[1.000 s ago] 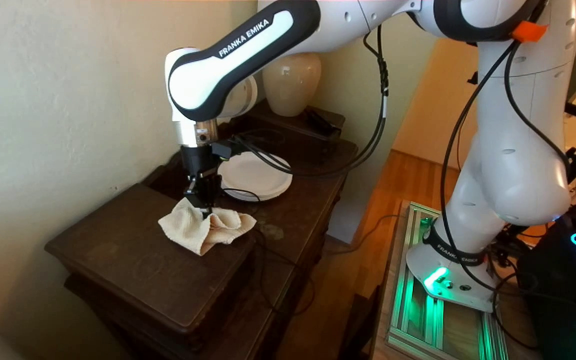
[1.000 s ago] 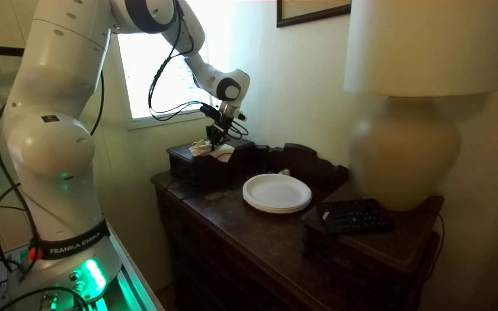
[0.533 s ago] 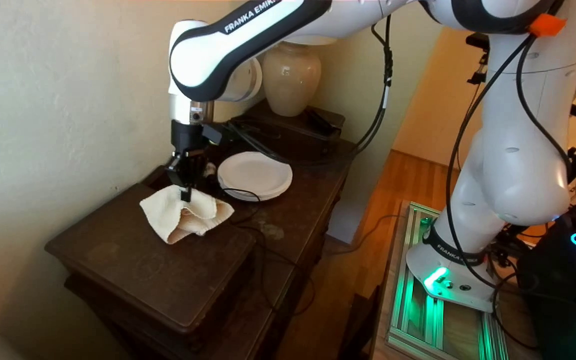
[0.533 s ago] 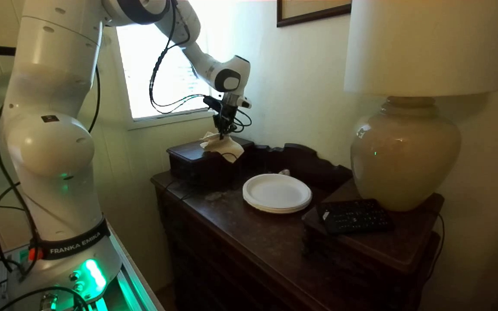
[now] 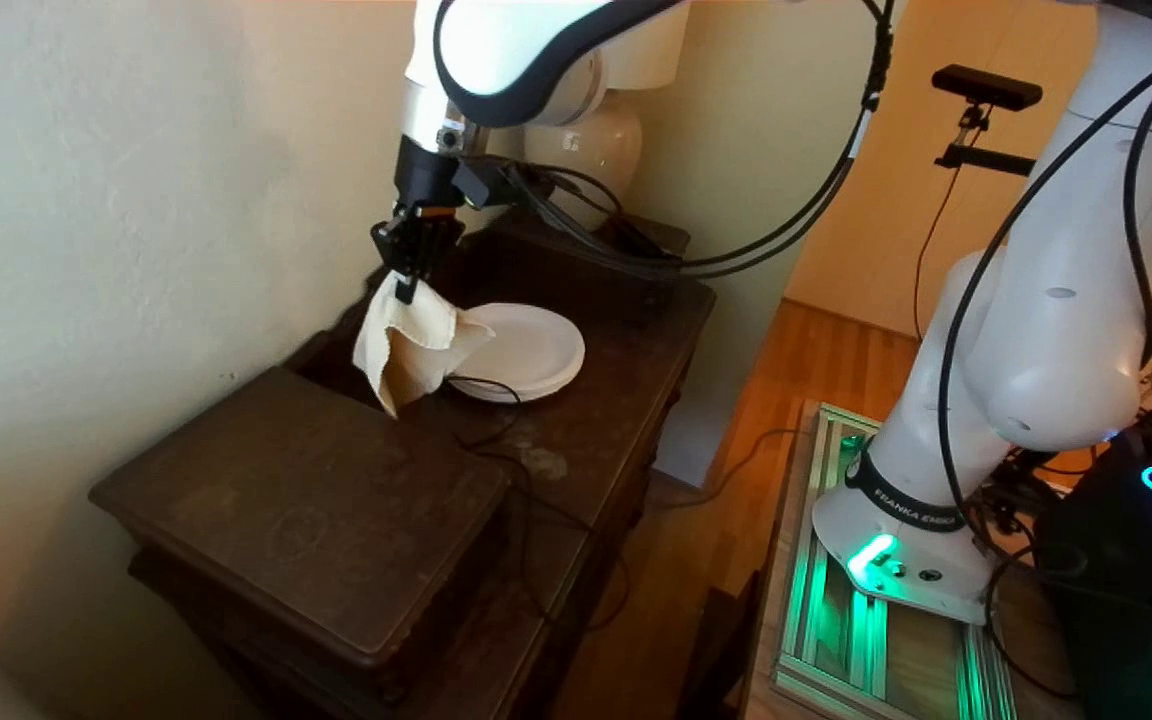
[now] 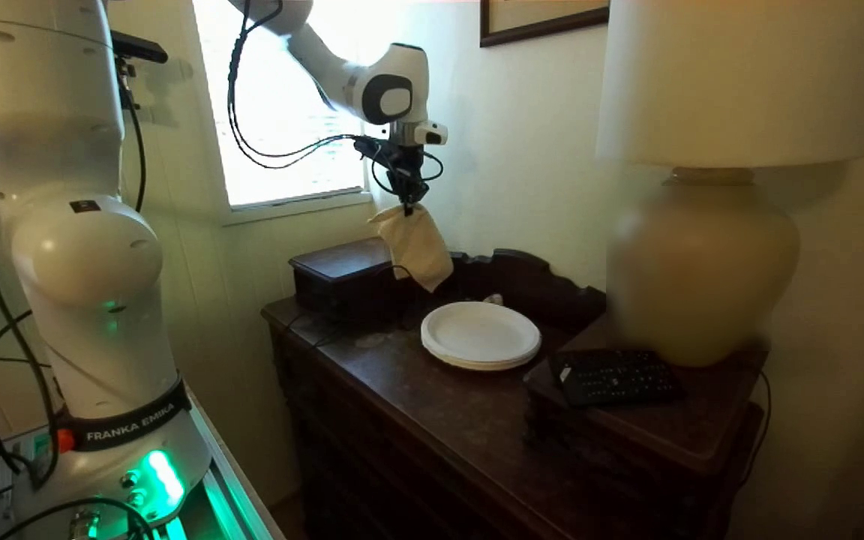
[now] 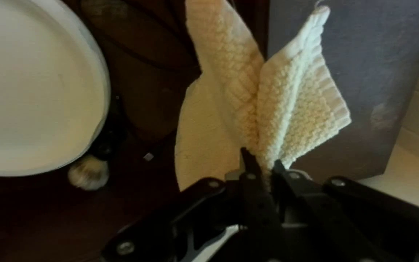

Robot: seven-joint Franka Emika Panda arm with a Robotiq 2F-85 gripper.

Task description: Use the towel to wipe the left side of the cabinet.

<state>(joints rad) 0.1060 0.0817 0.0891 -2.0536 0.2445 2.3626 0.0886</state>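
In an exterior view the pincer (image 6: 407,211) was clamped on the towel (image 6: 418,247), which hung over the cabinet (image 6: 409,394) with its long axis slanting down toward five o'clock, where the white plates (image 6: 481,335) lay. In the wrist view the towel fanned toward eleven and one o'clock; whether its lowest corner touched the cabinet was unclear.

A black gripper (image 7: 262,159) pinches a cream, textured towel (image 7: 227,69) by a gathered fold, the fabric fanning out, some of it in front of a smooth, flat section of the dark brown cabinet (image 7: 380,58). At left, a round white plate (image 7: 31,87) sits partly in view, a small pale object (image 7: 88,173), too blurred to identify, just beside its rim
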